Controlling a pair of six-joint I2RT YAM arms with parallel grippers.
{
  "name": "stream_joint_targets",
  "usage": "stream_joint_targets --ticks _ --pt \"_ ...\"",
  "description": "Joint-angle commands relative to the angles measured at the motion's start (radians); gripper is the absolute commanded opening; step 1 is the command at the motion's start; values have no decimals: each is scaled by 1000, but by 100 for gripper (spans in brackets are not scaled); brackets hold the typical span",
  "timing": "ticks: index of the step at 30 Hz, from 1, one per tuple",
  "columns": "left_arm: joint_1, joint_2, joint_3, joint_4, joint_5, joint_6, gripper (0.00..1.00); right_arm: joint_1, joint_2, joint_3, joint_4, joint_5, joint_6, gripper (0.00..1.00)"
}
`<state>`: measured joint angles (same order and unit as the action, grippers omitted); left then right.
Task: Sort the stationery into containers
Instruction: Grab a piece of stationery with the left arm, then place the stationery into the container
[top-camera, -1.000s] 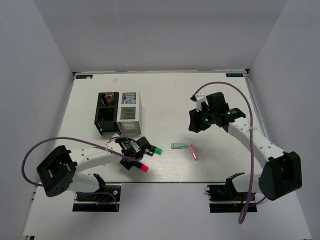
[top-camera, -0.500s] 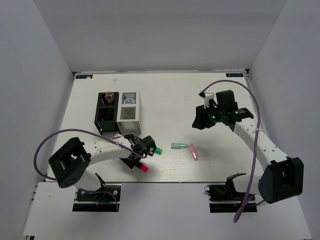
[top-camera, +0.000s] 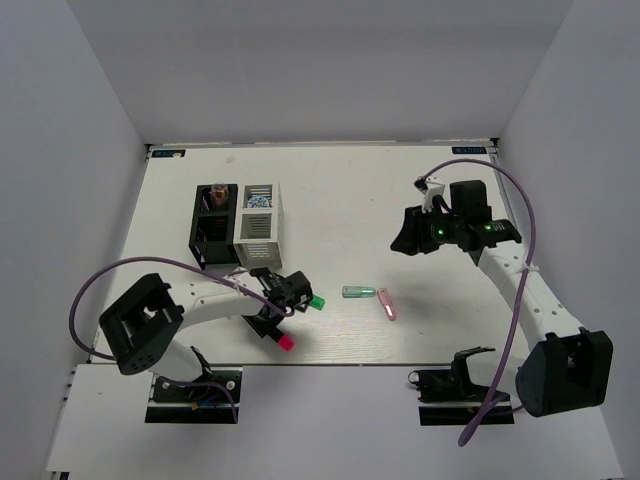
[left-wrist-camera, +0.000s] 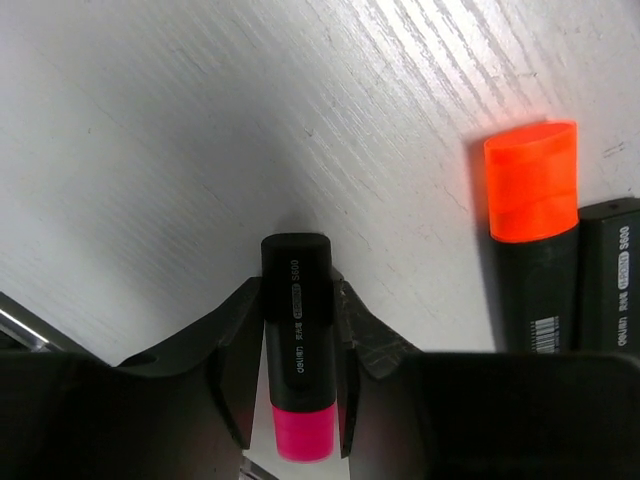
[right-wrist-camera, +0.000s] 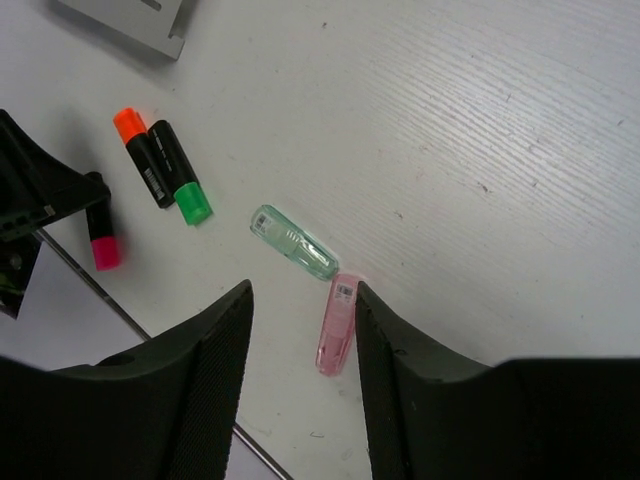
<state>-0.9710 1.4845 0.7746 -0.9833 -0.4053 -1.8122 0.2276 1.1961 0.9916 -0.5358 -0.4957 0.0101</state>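
On the top view, my left claw (top-camera: 278, 322) sits low over the pink-capped marker (top-camera: 285, 341). The green-capped marker (top-camera: 314, 302) lies just beside the claw, and the black box (top-camera: 213, 228) and white box (top-camera: 257, 230) stand beyond it. My right claw (top-camera: 408, 240) hangs well apart from the green capsule (top-camera: 358, 292) and pink capsule (top-camera: 387, 305).

The left wrist view adds the grip. Both fingers touch the barrel of the pink-capped marker, which lies flat on the table (left-wrist-camera: 150, 120), and the orange-capped marker (left-wrist-camera: 530, 200) is off to the claw's right.

The right wrist view shows that claw's fingers standing apart with nothing held, and both capsules on the table below the gap.

Since a second ago, the left jaws have narrowed onto the marker and the right arm has swung rightward.
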Motion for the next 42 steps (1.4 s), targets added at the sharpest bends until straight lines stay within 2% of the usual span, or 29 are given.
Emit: stream_joint_targets --ticks 1,2,3,4,5,6,7,8,9,10,12,13,14,15,16,17,18,19,20,21,22,23,25,29,32,35,42 --pt "-15 10 23 -65 40 123 0 -19 -24 -18 19 -55 21 49" --pt "-17 -18 46 -77 -34 205 0 -28 -23 -24 22 -66 16 56" --pt "-21 -53 107 -136 -67 229 0 -27 -21 -24 22 -73 10 72" --pt "-38 -64 179 -168 -101 358 0 -31 -15 -22 20 -84 7 84" --pt "-43 -91 254 -230 -195 408 0 -39 -9 -22 11 -140 -33 90" --pt "-63 -110 344 -277 -237 445 0 -42 -3 -19 1 -161 -47 90" --pt "-63 -119 435 -332 -322 541 0 -42 0 -19 -4 -234 -76 85" --pt "-61 -124 478 -412 -357 562 0 -46 5 -19 -7 -257 -100 65" --pt "-61 -130 523 -457 -392 567 0 -48 8 -16 -22 -277 -105 1" --pt "-58 -142 625 -480 -502 626 0 -50 17 -11 -27 -300 -108 0" --pt "-35 -162 673 -543 -582 684 0 -53 26 -8 -38 -337 -128 0" --pt "-25 -182 701 -522 -675 741 0 -54 37 -7 -38 -352 -134 25" --pt "-9 -191 700 -503 -702 763 0 -56 40 -5 -41 -375 -140 52" --pt "38 -231 681 -435 -739 862 0 -59 46 -1 -52 -388 -175 71" --pt "55 -246 663 -322 -786 916 0 -57 48 1 -53 -394 -182 73" --pt "90 -257 629 -201 -802 1058 0 -56 51 -4 -53 -402 -185 73" --pt "133 -292 582 -55 -819 1121 0 -59 45 -14 -43 -399 -188 73" --pt "153 -302 547 1 -846 1265 0 -57 45 -19 -30 -400 -188 73" --pt "187 -306 513 203 -851 1328 0 -60 43 -22 -27 -402 -185 72" --pt "225 -312 493 277 -862 1390 0 -63 42 -25 -26 -402 -183 72" --pt "260 -310 461 334 -872 1522 0 -66 46 -27 -24 -405 -182 72" --pt "279 -294 453 454 -866 1556 0 -66 48 -30 -24 -406 -180 72" --pt "343 -280 439 529 -850 1635 0 -68 51 -30 -21 -409 -182 72" --pt "413 -225 373 673 -807 1700 0 -76 59 -39 -18 -417 -182 72" --pt "465 -208 310 767 -767 1685 0 -82 56 -44 -10 -431 -188 72" --pt "518 -172 311 747 -718 1592 0 -94 56 -50 -6 -445 -200 72" --pt "588 -116 304 736 -644 1539 0 -113 69 -61 -10 -504 -237 73"
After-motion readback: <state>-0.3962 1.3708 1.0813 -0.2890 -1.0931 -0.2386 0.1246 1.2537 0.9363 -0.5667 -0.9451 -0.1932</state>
